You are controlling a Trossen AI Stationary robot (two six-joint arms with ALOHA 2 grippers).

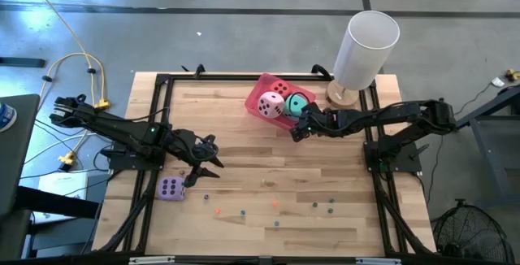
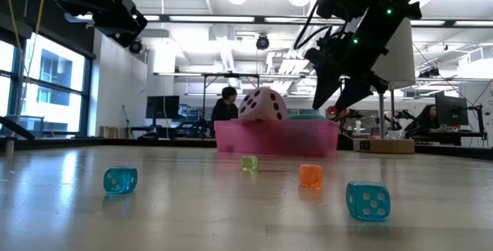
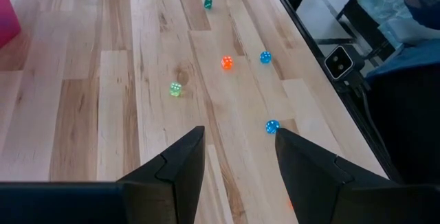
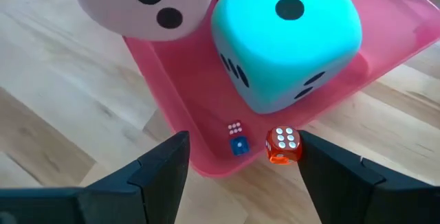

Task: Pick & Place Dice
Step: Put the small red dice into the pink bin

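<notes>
A pink tray (image 1: 262,82) at the table's far middle holds a red die (image 1: 280,88), a pink die (image 1: 270,104) and a teal die (image 1: 297,104). My right gripper (image 1: 297,128) hovers open above the tray's near corner (image 4: 206,159). Two tiny dice lie below it: blue (image 4: 238,146) and pink; an orange (image 4: 283,145) one is at one fingertip. The purple die (image 1: 171,188) rests on the table at the near left. My left gripper (image 1: 216,156) stands open just beyond it, over bare wood. Several tiny dice (image 1: 275,204) lie scattered near the front edge.
A white cylinder (image 1: 366,45) on a wooden base stands at the far right corner, close to the tray. A black frame (image 1: 154,127) runs around the tabletop. Cables (image 1: 73,70) lie off the left side. A person (image 2: 226,103) sits in the room behind.
</notes>
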